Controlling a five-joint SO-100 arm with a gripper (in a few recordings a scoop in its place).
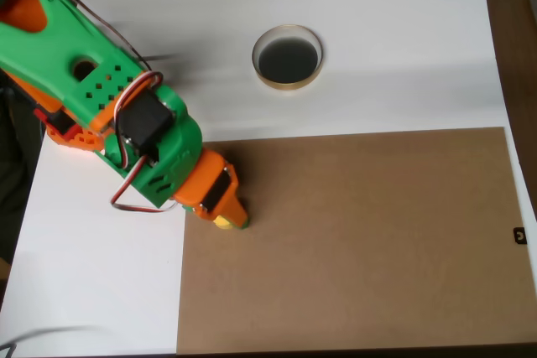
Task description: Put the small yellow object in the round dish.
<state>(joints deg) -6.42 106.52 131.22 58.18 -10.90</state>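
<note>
White tabletop [377,39] across the rear and left, brown board [361,241] over the front right, seen in the overhead view. At left, green and orange arm [92,81] reaching down diagonally, gripper [228,217] lowered at the board's left edge. Small yellow object [223,222] peeking out beneath the fingertips, apparently between them; jaw opening hidden by the wrist, so grip cannot be told. Likely posed for pickup from above. Farther right and toward the rear, round dish [288,57] on white tabletop, pale rim, dark inside, well apart from the gripper. Between them, bare surface: an unobstructed path for lifting and carrying toward the dish.
</note>
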